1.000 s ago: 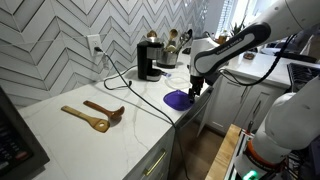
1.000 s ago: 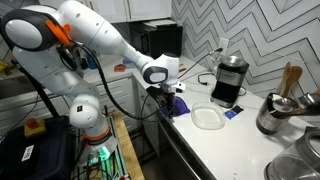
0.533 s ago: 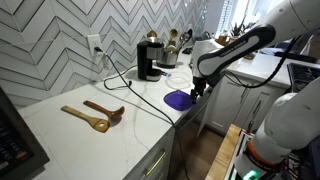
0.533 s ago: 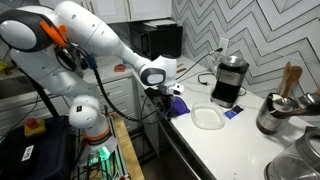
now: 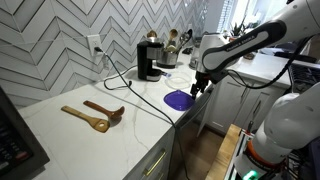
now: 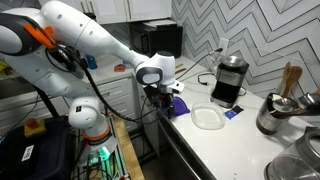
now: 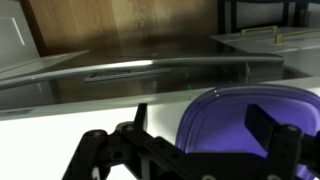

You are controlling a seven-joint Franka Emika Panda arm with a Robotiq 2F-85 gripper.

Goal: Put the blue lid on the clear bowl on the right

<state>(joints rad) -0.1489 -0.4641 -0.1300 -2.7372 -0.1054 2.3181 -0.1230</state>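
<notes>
Landmark: the black coffee maker [image 6: 230, 80], standing at the back of the white counter [image 5: 140, 125].
Blue lid: flat on the counter [image 6: 178, 104], out from the coffee maker at the counter's front edge; it lies in the same place in both exterior views [image 5: 178, 99].
Clear bowl: a pale, round, shallow dish [image 6: 207, 117] just in front of the coffee maker, between it and the front edge. It is empty and uncovered.
Lid to bowl: near but apart, with the lid on the side of the bowl away from the steel pot [image 6: 270, 115].
Gripper: low at the counter edge [image 6: 165, 98], on the far side of the lid from the coffee maker.
Gripper state: spread wide in the wrist view [image 7: 190, 155], pinching nothing that can be seen.
Deciding relation: the lid [image 7: 245, 130] lies ahead of the gripper, in the gap and off-centre towards the finger at the picture's right. Whether that finger touches the rim cannot be told.
Long axis: none, since the lid is a rounded square and any side serves.
Judgement: the grasp is not yet made; the carry would run from the edge towards the coffee maker.
</notes>
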